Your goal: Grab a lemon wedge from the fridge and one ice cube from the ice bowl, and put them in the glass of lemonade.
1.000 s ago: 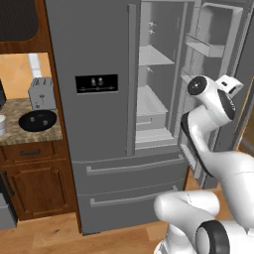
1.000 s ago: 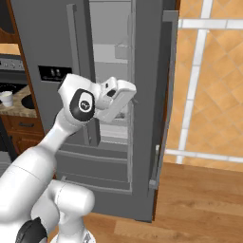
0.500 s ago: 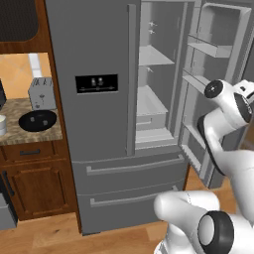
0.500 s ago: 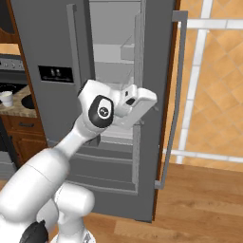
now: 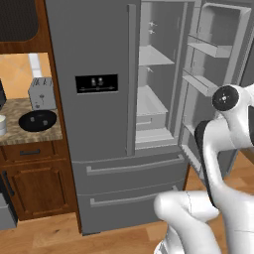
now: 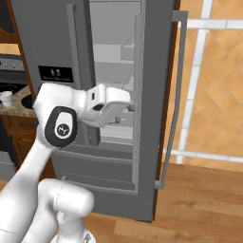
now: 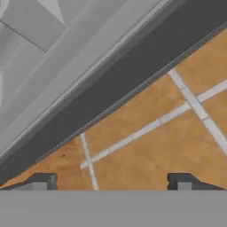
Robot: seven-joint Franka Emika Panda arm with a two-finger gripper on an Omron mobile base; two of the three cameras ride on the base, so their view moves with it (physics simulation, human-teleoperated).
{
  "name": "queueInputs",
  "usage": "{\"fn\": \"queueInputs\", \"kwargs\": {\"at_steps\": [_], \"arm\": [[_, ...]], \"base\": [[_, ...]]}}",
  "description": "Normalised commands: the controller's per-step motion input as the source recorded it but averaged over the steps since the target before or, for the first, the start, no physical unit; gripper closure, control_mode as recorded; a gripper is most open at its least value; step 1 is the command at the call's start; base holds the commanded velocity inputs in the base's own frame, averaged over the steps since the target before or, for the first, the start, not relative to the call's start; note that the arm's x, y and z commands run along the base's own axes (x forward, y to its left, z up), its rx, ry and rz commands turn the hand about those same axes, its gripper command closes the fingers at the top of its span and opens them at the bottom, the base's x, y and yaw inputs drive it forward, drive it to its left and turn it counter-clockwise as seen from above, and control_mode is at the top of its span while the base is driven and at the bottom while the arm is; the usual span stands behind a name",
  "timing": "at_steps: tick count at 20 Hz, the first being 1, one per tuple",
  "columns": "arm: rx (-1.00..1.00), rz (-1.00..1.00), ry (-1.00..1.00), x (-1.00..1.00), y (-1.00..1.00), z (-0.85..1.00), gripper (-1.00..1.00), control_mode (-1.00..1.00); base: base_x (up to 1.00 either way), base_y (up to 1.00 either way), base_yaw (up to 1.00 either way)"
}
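Careful: your gripper point(image 7: 113, 181) hangs open and empty beside the fridge point(image 5: 99, 124) door edge, so swinging inward could clip the door before reaching any shelf.

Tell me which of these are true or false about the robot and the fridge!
1. The right upper door of the fridge is swung open. True.
2. The pincer is squeezing a lemon wedge. False: its fingers stand wide apart with nothing between them.
3. A toaster sits on the counter left of the fridge. True.
4. The fridge's two bottom drawers are pulled out. False: both are shut.
5. The open shelves are packed with food. False: the shelves that show look bare.
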Motion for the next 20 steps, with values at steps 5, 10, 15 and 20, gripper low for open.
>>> {"fn": "queueInputs", "kwargs": {"at_steps": [5,10,15,20], "arm": [[0.13,0.26,-0.06,-0.17,0.98,0.13,-1.0,-1.0],[0.32,0.26,0.0,0.01,0.95,0.1,-1.0,-1.0],[0.41,0.33,0.13,0.26,0.88,0.05,-1.0,-1.0],[0.38,0.37,0.03,0.57,0.73,0.0,-1.0,-1.0]], "base": [[0.0,0.0,0.0],[0.0,0.0,0.0],[0.0,0.0,0.0],[0.0,0.0,0.0]]}}
